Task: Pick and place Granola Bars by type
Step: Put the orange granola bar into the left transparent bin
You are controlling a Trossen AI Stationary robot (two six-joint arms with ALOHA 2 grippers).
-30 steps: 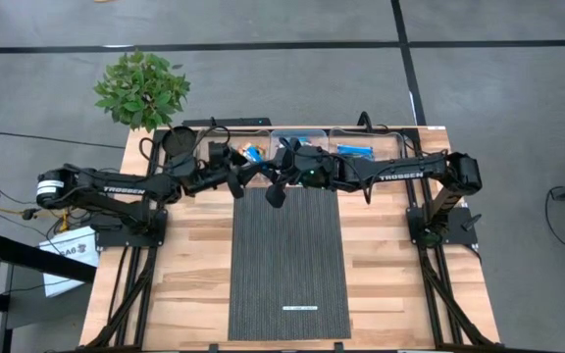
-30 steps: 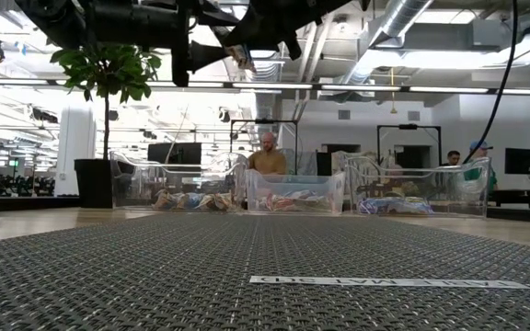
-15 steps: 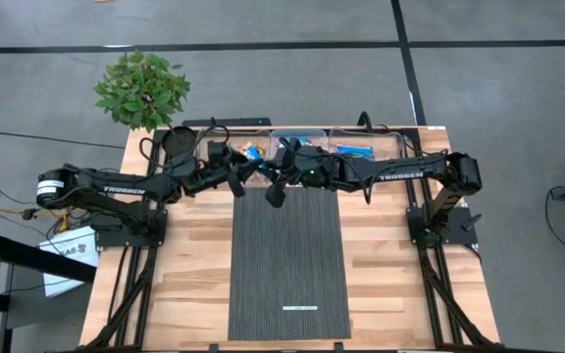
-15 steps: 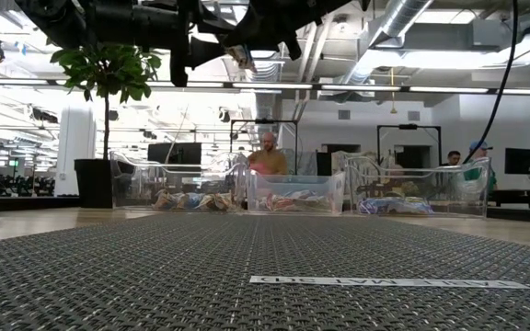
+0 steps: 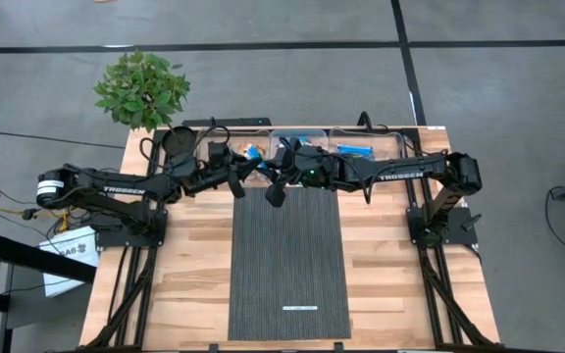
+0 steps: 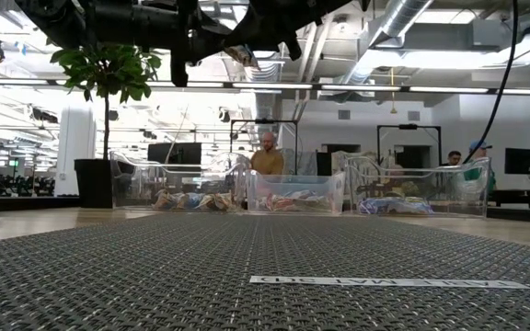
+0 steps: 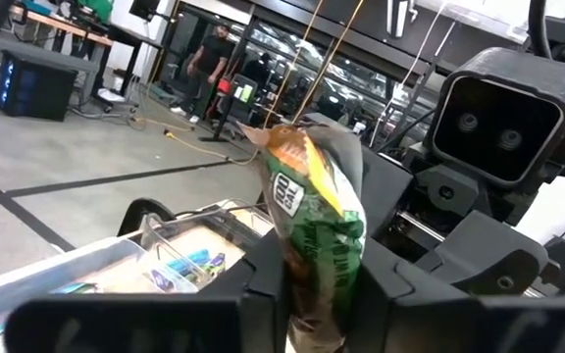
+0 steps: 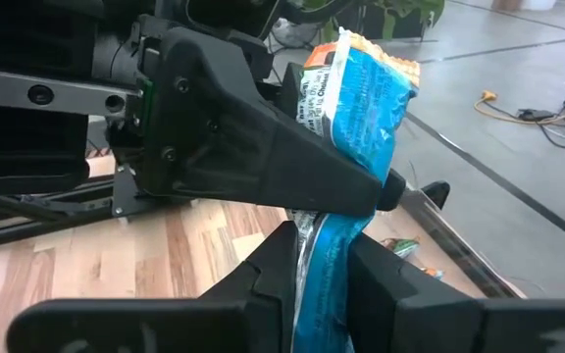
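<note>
One granola bar (image 5: 264,168), blue and orange on one face (image 8: 359,93) and green and tan on the other (image 7: 320,201), is held in the air over the far end of the dark mat (image 5: 287,265). My left gripper (image 7: 317,270) and my right gripper (image 8: 320,257) meet there, each shut on this bar. In the low view the bar (image 6: 240,54) shows high up between the two dark grippers. More granola bars lie in three clear bins (image 6: 294,193) along the far edge. My left gripper pinches the bar's middle (image 7: 324,257) between its two fingers, coming level from the table's left. The bar's free end (image 7: 302,147) sticks out past the fingertips. The bar is lifted clear of the table. My right gripper pinches the bar's other end (image 8: 322,240) between its two fingers, coming level from the table's right. The left gripper's finger (image 8: 292,172) crosses the bar just beyond my fingertips. The rest of the wrapper (image 8: 366,88) stands out past it.
The clear bins (image 5: 233,149) (image 5: 298,139) (image 5: 361,149) stand in a row at the table's far edge. A white strip (image 5: 300,307) marks the mat's near end. A potted plant (image 5: 143,90) stands beyond the far left corner. People show in the room behind.
My left gripper has shut on the bar that my right gripper holds; its fingers stood wide on either side of the wrapper and have closed in. Both arms and the bar have stayed in place.
</note>
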